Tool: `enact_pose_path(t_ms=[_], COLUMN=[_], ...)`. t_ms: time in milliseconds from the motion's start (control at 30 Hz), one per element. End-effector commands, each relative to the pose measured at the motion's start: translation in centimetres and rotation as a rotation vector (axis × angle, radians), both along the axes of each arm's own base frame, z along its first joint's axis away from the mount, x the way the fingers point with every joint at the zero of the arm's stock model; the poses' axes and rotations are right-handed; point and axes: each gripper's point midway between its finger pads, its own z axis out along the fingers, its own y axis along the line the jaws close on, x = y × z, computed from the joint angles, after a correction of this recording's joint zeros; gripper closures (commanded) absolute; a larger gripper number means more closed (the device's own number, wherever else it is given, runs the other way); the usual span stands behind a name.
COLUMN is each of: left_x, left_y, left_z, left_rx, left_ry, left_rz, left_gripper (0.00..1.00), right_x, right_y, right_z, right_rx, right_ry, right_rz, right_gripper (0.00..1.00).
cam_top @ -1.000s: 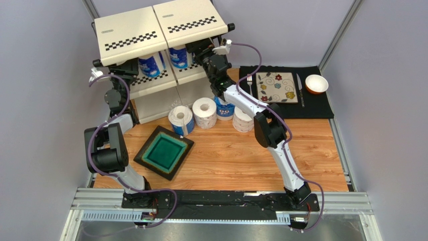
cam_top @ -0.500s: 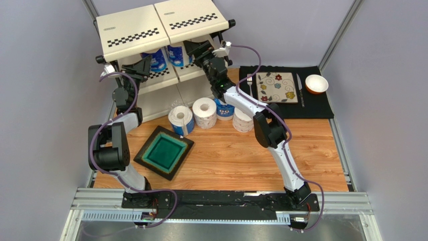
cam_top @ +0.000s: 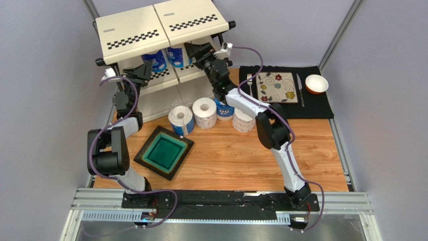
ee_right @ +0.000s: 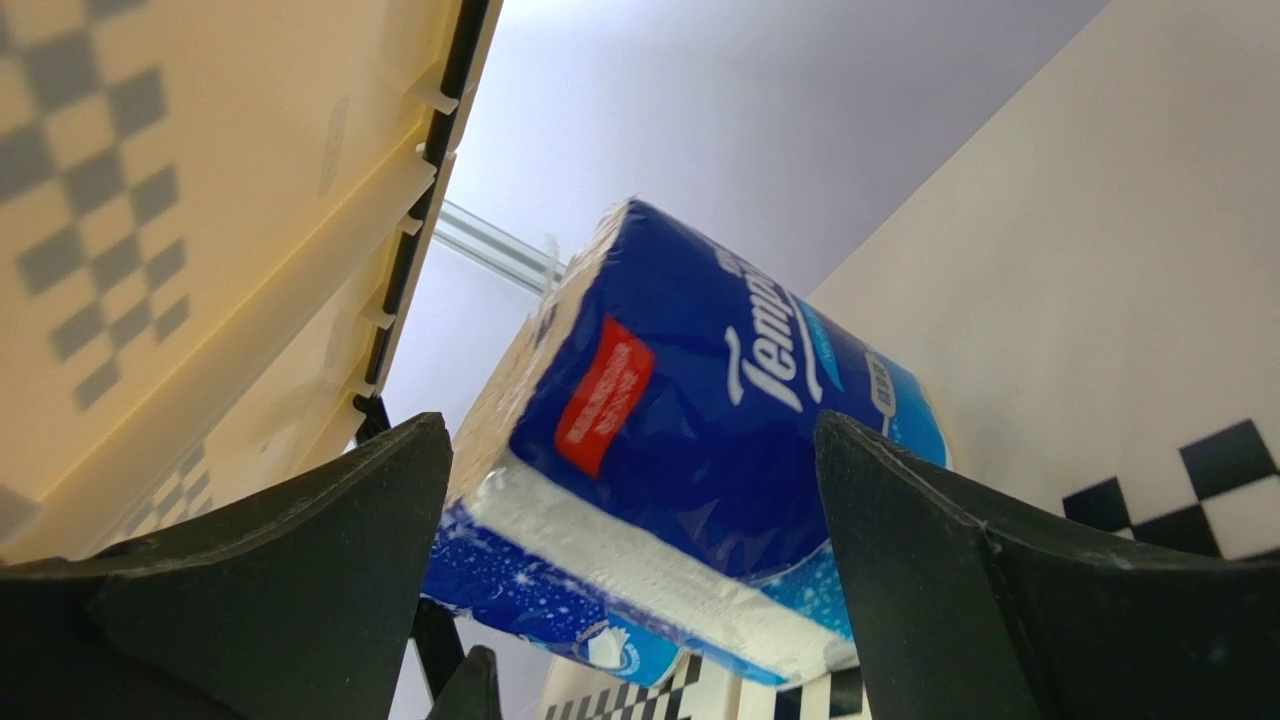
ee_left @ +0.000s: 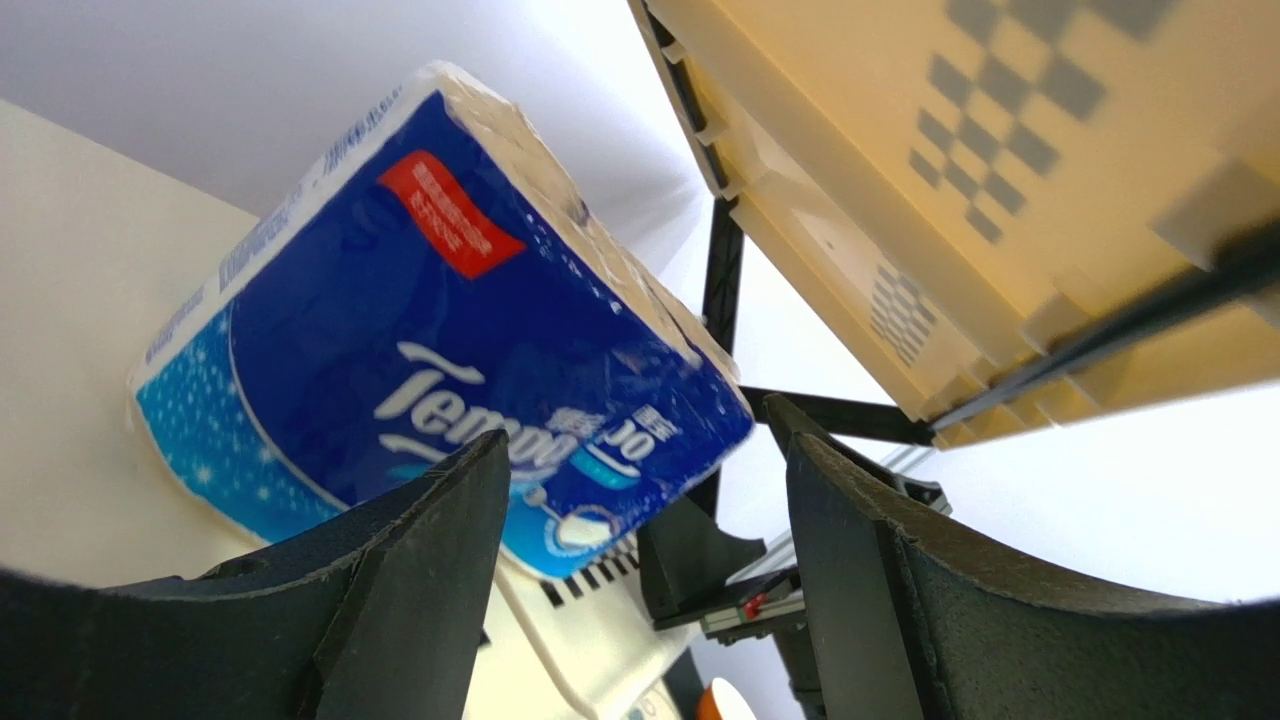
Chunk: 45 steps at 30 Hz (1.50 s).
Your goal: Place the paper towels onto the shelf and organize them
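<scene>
Shelf [cam_top: 150, 25] stands at the surface's [cam_top: 241, 155] far left corner, two blue-wrapped Tempo rolls [cam_top: 156, 59] side by side on its middle tier. The left fingers [ee_left: 406, 570] stand moderately apart, empty, facing the left roll [ee_left: 436, 315]. The right fingers [ee_right: 301, 555] gape wide, empty, facing the right roll [ee_right: 691, 435]. Four more rolls [cam_top: 204, 111] line the surface just before the shelf.

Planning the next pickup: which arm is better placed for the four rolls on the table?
Right, probably: the right arm passes directly over the table rolls; the left arm stands aside, by the shelf.
</scene>
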Motion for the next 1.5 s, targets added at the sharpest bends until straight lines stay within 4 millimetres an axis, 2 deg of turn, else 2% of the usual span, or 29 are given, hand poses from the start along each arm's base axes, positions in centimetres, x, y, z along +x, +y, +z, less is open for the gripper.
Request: enact_pose_path(t_ms=[0, 33, 100, 167, 233, 267, 300, 333, 367, 567, 600, 633, 667, 700, 733, 767, 800, 833, 867, 900, 933, 967, 1000, 1033, 1067, 1133, 1200, 1333, 1467], left_x=[-5.8, -6.1, -6.8, -7.2, -8.1, -8.3, -9.1, -9.4, -10.3, -13.8, -14.2, -14.6, -15.4, -15.7, -15.6, -16.6, -16.7, -16.4, -17.2, -17.3, -16.9, -17.4, -17.4, -17.2, -17.6, -17.8, -18.2, -18.9, -19.4], left_y=[-0.9, -0.8, -0.8, -0.8, -1.0, -1.0, -1.2, -1.2, -1.4, -2.2, -2.3, -2.5, -2.8, -2.8, -2.9, -3.2, -3.2, -3.3, -3.7, -3.8, -3.8, -4.0, -4.1, -4.2, -4.3, -4.3, -4.3, -4.6, -4.9], left_z=[7.4, 7.6, 7.6, 7.1, 7.4, 6.7, 7.1, 6.2, 6.5, 4.2, 3.7, 3.4, 2.8, 2.3, 1.2, 1.2, 0.7, -0.6, -0.3, -0.7, -2.1, -2.1, -2.6, -4.0, -4.3, -6.1, -7.0, -10.2, -11.2], left_rx=[0.056, 0.056, 0.054, 0.053, 0.054, 0.052, 0.055, 0.056, 0.067, 0.109, 0.11, 0.118, 0.127, 0.135, 0.142, 0.159, 0.182, 0.193, 0.219, 0.254, 0.263, 0.287, 0.327, 0.341, 0.361, 0.402, 0.448, 0.48, 0.484], left_ry=[-0.309, -0.312, -0.31, -0.295, -0.304, -0.282, -0.296, -0.271, -0.281, -0.227, -0.217, -0.212, -0.195, -0.181, -0.133, -0.138, -0.122, -0.056, -0.064, -0.049, 0.026, 0.036, 0.06, 0.14, 0.161, 0.236, 0.271, 0.391, 0.4], left_rz=[0.003, 0.008, 0.015, 0.017, 0.015, 0.014, 0.013, 0.014, 0.007, 0.009, 0.006, 0.005, -0.007, -0.004, -0.006, -0.01, -0.005, -0.012, -0.023, -0.018, -0.027, -0.032, -0.029, -0.045, -0.053, -0.062, -0.062, -0.111, -0.134], left_gripper=[0.24, 0.24, 0.24, 0.23, 0.24, 0.23, 0.23, 0.23, 0.23, 0.23, 0.23, 0.23, 0.23, 0.23, 0.23, 0.23, 0.23, 0.23, 0.23, 0.23, 0.23, 0.22, 0.22, 0.22, 0.22, 0.22, 0.22, 0.22, 0.22], right_x=[-1.3, -1.5, -2.0, -2.3, -3.1, -3.4, -4.0, -4.5, -4.9, -9.3, -10.7, -11.4, -12.1, -13.2, -13.7, -14.2, -15.2, -15.5, -16.0, -16.2, -16.5, -16.8, -16.8, -17.3, -17.2, -18.0, -18.5, -19.6, -20.5], right_y=[-2.8, -3.0, -3.7, -3.9, -4.3, -4.4, -4.8, -5.1, -5.4, -8.2, -9.0, -9.3, -9.5, -10.2, -10.4, -10.6, -11.3, -11.6, -12.4, -12.7, -13.3, -13.7, -14.2, -14.8, -15.4, -16.3, -16.9, -20.1, -23.7], right_z=[4.5, 3.9, 4.8, 4.0, 4.5, 3.1, 3.8, 3.9, 3.5, 2.5, 4.0, 2.4, 2.2, 3.6, 2.1, 2.0, 3.1, 1.9, 2.6, 2.2, 0.5, 1.3, 0.8, -1.5, -1.0, -2.8, -3.2, -6.6, -9.2], right_rx=[-0.01, -0.014, -0.007, -0.018, -0.011, -0.028, -0.017, -0.01, -0.018, -0.103, -0.099, -0.136, -0.165, -0.17, -0.226, -0.268, -0.291, -0.352, -0.399, -0.439, -0.512, -0.543, -0.6, -0.688, -0.711, -0.802, -0.845, -0.93, -0.995], right_ry=[-0.062, -0.054, -0.066, -0.055, -0.059, -0.034, -0.039, -0.043, -0.04, -0.036, -0.06, -0.029, -0.03, -0.052, -0.016, -0.02, -0.041, 0.008, 0.005, 0.026, 0.089, 0.086, 0.101, 0.182, 0.194, 0.25, 0.269, 0.444, 0.592], right_rz=[-0.05, -0.049, -0.051, -0.05, -0.044, -0.037, -0.033, -0.032, -0.03, -0.027, -0.022, -0.014, -0.002, -0.001, 0.008, 0.014, 0.015, 0.018, -0.001, -0.005, -0.001, -0.011, -0.02, -0.004, -0.016, 0.006, 0.011, -0.046, -0.161], right_gripper=[0.05, 0.05, 0.05, 0.05, 0.04, 0.05, 0.05, 0.05, 0.05, 0.04, 0.04, 0.04, 0.04, 0.04, 0.04, 0.04, 0.04, 0.04, 0.04, 0.04, 0.03, 0.03, 0.03, 0.03, 0.03, 0.02, 0.02, 0.01, 0.01])
